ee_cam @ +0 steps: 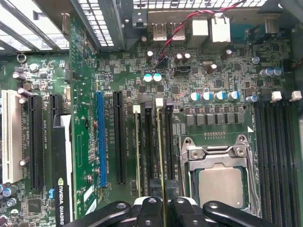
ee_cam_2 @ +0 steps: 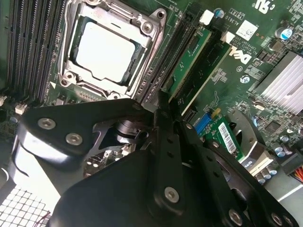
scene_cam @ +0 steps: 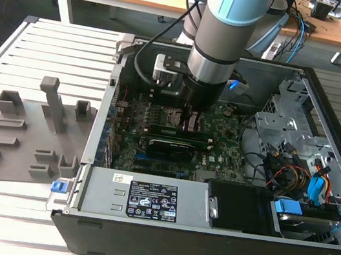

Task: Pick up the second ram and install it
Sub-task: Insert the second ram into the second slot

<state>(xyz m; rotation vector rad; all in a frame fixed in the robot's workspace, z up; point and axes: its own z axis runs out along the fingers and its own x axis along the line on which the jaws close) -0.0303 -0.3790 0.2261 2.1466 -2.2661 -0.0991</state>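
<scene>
The gripper point(scene_cam: 190, 125) hung low inside the open PC case point(scene_cam: 158, 240), directly over the memory slots beside the CPU socket point(ee_cam: 221, 182), w/ the arm coming straight down so a stick could go in vertically. In the first wrist view the jaws were closed on the thin edge of the second ram point(ee_cam: 160, 151), which ran edge-on along one slot point(ee_cam: 155, 142), in line w/ it and apparently at or in the slot mouth; whether it was fully seated could not be told. In the second wrist view two green sticks stood in slots with an empty one between them just past the fingers point(ee_cam_2: 163, 142) (which of the two was the held one was not clear there). Room was tight: slot latches on both ends, the socket frame just beside, a dark expansion card point(scene_cam: 170, 147) near the working spot, cables point(scene_cam: 284, 169) toward the exterior view's right. The grey holder tray point(scene_cam: 25, 136) sat on the slatted desk point(scene_cam: 5, 217), right next to the case wall, w/ no stick visible in it.
</scene>
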